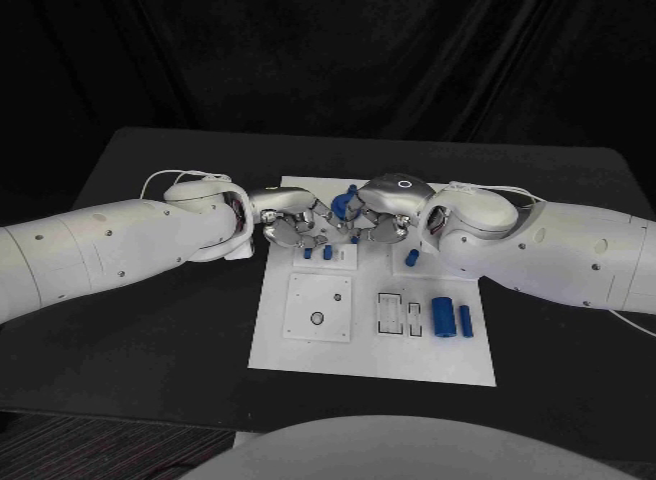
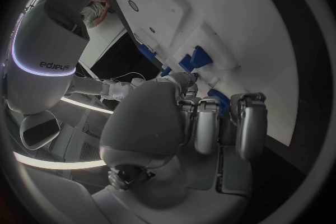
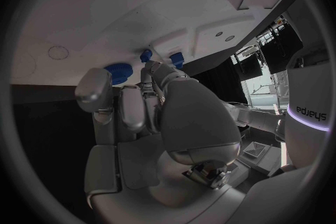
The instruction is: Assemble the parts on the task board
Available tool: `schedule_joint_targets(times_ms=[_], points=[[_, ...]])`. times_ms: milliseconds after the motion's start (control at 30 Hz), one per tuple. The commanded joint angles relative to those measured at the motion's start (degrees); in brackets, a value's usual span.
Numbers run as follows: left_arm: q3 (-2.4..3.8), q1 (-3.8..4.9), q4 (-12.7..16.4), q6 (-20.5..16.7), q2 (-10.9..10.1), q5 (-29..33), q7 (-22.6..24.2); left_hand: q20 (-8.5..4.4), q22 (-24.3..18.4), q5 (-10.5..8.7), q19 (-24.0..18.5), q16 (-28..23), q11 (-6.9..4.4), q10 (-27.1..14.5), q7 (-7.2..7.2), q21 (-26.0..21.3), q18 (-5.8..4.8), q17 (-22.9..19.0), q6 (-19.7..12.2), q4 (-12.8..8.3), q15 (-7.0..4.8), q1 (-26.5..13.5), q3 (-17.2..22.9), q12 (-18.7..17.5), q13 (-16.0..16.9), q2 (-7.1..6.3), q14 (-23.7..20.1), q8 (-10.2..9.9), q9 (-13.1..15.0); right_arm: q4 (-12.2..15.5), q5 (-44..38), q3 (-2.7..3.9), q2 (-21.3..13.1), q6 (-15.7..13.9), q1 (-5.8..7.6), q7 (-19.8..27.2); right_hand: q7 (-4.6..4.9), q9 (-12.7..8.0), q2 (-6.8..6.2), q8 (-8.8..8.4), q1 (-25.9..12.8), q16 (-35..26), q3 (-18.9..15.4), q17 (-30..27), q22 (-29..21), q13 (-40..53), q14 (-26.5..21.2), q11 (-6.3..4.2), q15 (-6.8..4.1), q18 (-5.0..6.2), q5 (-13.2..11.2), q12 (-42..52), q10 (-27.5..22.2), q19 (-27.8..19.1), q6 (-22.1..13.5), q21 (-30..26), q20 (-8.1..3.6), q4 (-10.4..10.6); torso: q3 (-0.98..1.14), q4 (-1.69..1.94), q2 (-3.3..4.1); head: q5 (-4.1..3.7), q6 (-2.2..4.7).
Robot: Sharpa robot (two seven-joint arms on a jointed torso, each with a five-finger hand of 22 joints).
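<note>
The white task board (image 1: 371,340) lies mid-table. Both hands meet over its far end. My left hand (image 1: 289,226) has its fingers curled down at the board's far edge, beside small blue pegs (image 1: 308,253). In the left wrist view, blue parts (image 2: 192,60) sit right at the fingertips of that hand (image 2: 203,123); whether it grips one I cannot tell. My right hand (image 1: 380,214) holds a small blue part (image 1: 350,198) upright between the two hands. In the right wrist view, that hand's (image 3: 140,106) fingers close around a blue part (image 3: 119,73) against the board (image 3: 105,11).
Another blue peg (image 1: 412,258) stands under my right forearm. A thick blue cylinder (image 1: 444,315) and a thin one (image 1: 467,320) lie on the board's right side, next to outlined slots (image 1: 400,313). A square plate with holes (image 1: 318,308) sits at the left.
</note>
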Motion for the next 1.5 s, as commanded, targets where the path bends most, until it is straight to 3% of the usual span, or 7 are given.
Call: schedule_joint_targets(times_ms=[33, 567, 767, 867, 967, 1233, 1500], points=[[0.04, -0.15, -0.1, 1.1, 0.1, 0.1, -0.2, -0.34, 13.0, -0.17, 0.7, 0.2, -0.47, 6.0, 0.05, -0.1, 0.81, 15.1, -0.3, 0.0, -0.43, -0.5, 0.3, 0.1, 14.9, 0.12, 6.2, -0.2, -0.1, 0.3, -0.2, 0.03, -0.1, -0.8, 0.14, -0.2, -0.17, -0.1, -0.28, -0.05, -0.2, -0.1, 0.1, -0.1, 7.3, -0.1, 2.0, 0.25, 0.10, -0.38, 0.0, -0.2, 0.2, -0.2, -0.3, -0.1, -0.14, 0.3, -0.01, 0.01, 0.00, -0.01, -0.01], [0.04, -0.25, -0.6, 1.4, 0.3, 0.1, -0.6, -0.36, 12.9, -0.22, 0.6, 0.2, -0.47, 6.0, 0.15, -0.3, 0.86, 15.1, -0.6, 0.0, -0.44, -0.6, 0.3, 0.1, 14.9, 0.15, 6.2, -0.3, -0.1, 0.3, -0.2, 0.03, -0.3, 0.4, 0.32, -1.1, -0.14, -0.2, -0.33, -0.23, -0.2, -0.4, 0.1, -0.4, 7.2, -0.4, 1.9, 0.26, 0.11, -0.32, -0.1, -0.5, 0.0, -0.3, -0.4, -0.4, -0.11, 0.3, -0.02, 0.06, 0.02, 0.06, -0.01], [0.04, -0.26, -0.3, 1.1, -0.1, 0.1, -0.5, -0.36, 12.9, -0.22, 0.6, 0.2, -0.47, 6.0, 0.15, -0.3, 0.86, 15.1, -0.6, 0.0, -0.44, -0.6, 0.3, 0.1, 14.9, 0.15, 6.2, -0.3, -0.1, 0.9, -0.2, 0.03, -1.6, 2.4, 1.52, -1.3, 1.46, -3.2, -1.07, -5.41, -1.4, 0.3, 0.2, 0.3, 7.4, -0.5, 2.1, 1.48, 1.03, -0.52, -6.8, -0.5, 0.0, -0.1, -5.4, 0.5, 0.55, 1.4, -0.02, 0.07, 0.01, 0.35, -0.01], [0.04, -0.26, -0.2, 1.0, -0.3, 0.1, -0.5, -0.37, 12.9, -0.21, 0.6, 0.2, -0.47, 6.0, 0.18, -0.3, 0.86, 15.1, -0.6, 0.0, -0.45, -0.6, 0.3, 0.1, 14.9, 0.20, 6.2, -0.3, -0.1, 1.5, -0.2, 0.03, -2.7, 4.3, 2.41, -1.4, 1.70, -5.3, -1.82, -8.14, -1.6, 2.7, -0.1, 3.1, 8.2, 0.0, 2.7, 0.88, 0.64, -1.04, -9.0, -0.1, 0.4, 0.8, -7.9, 4.5, 0.48, 1.8, -0.03, 0.08, 0.02, 0.22, -0.01], [0.04, -0.26, -0.1, 0.9, -0.4, 0.1, -0.5, -0.37, 12.9, -0.21, 0.6, 0.2, -0.47, 6.0, 0.18, -0.3, 0.86, 15.1, -0.6, 0.0, -0.45, -0.6, 0.3, 0.1, 14.9, 0.20, 6.2, -0.3, -0.1, 1.8, -0.2, 0.02, -3.5, 6.1, 3.03, -1.2, 1.52, -6.0, -2.18, -8.86, -1.6, 4.1, -0.4, 4.7, 8.7, 0.6, 3.0, 0.62, 0.46, -1.34, -9.6, 0.3, 0.8, 1.2, -8.2, 6.6, 0.34, 2.0, -0.02, 0.07, 0.01, 0.07, -0.01], [0.04, -0.26, -0.1, 0.7, -0.5, 0.1, -0.4, -0.37, 12.9, -0.19, 0.6, 0.2, -0.47, 6.0, 0.20, -0.3, 0.86, 15.1, -0.7, -0.1, -0.45, -0.6, 0.4, 0.1, 14.9, 0.22, 6.2, -0.3, -0.2, 0.3, -0.2, 0.02, -3.1, 8.6, 3.40, 0.2, 1.34, -7.4, -2.33, -9.35, 0.4, 4.1, 0.7, 4.5, 8.6, -0.1, 2.8, 0.37, 0.23, -1.27, -5.3, -0.2, 0.3, 0.9, -6.5, 6.4, 0.06, 1.2, -0.02, 0.07, 0.03, 0.13, -0.01], [0.05, -0.25, 0.8, -2.2, -1.7, 0.1, 1.7, -0.41, 12.9, 0.18, 0.5, 0.2, -0.32, 6.0, 1.03, -0.4, 0.88, 15.1, 1.6, -0.3, -0.42, -0.6, 0.6, 0.1, 14.9, 0.29, 6.2, 0.1, 0.1, -0.3, -0.2, 0.02, -1.9, 7.7, 3.29, 1.3, 1.11, -7.6, -2.33, -9.17, 0.9, 4.2, 1.1, 4.6, 8.7, 0.4, 2.7, 0.21, 0.15, -1.36, -5.0, 0.1, 0.6, 1.0, -5.6, 7.1, 0.01, 0.9, -0.07, 0.00, 0.04, -0.16, -0.01]])
